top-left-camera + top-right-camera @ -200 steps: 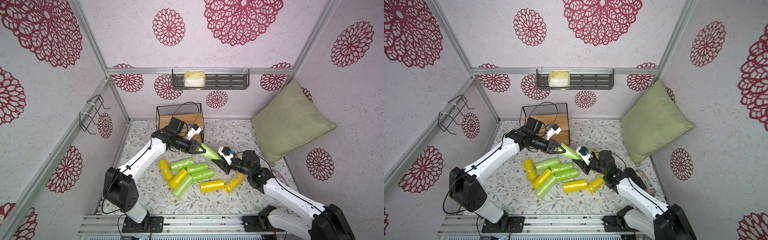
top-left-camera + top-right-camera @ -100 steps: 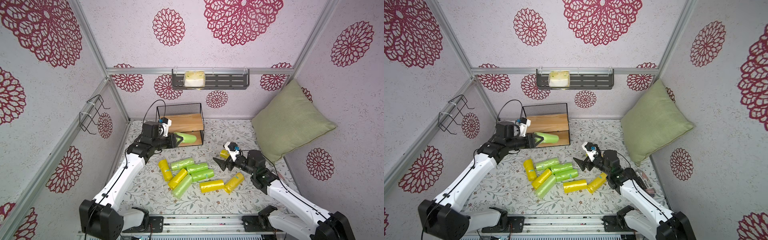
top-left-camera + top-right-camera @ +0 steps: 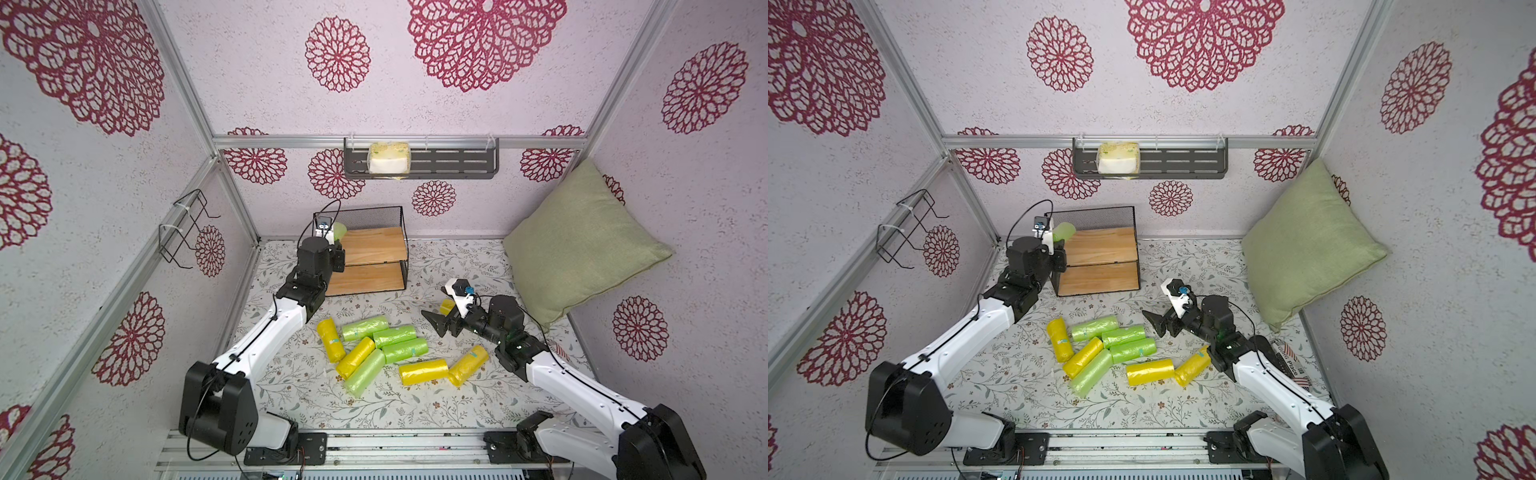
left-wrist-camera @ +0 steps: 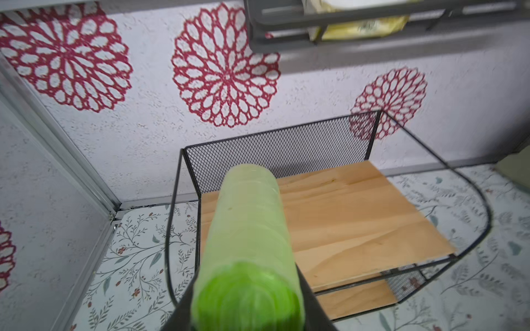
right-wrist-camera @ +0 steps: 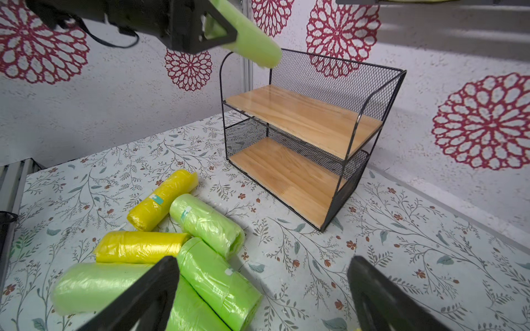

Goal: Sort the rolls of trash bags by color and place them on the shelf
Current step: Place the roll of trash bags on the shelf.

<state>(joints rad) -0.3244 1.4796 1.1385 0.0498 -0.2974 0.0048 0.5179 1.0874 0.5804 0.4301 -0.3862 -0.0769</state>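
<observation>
My left gripper (image 3: 336, 243) is shut on a light green roll (image 3: 340, 230), holding it by one end above the left end of the shelf's (image 3: 374, 245) upper board. In the left wrist view the roll (image 4: 249, 229) points at the mesh back of the shelf (image 4: 358, 215). Both boards are bare. Several green and yellow rolls lie in a pile (image 3: 395, 336) on the table in front of the shelf. One yellow roll (image 3: 447, 306) lies partly hidden behind my right gripper (image 3: 440, 320). That gripper is open and holds nothing, just right of the pile.
A green cushion (image 3: 582, 245) leans in the right back corner. A dark slotted wall rack (image 3: 457, 164) holds a pale packet. A wire hanger (image 3: 183, 232) is on the left wall. A printed packet (image 3: 1289, 361) lies by my right arm.
My right gripper opened and let go of the green roll, then drew back. My left arm carried the roll from mid-table back and up to the shelf's left end.
</observation>
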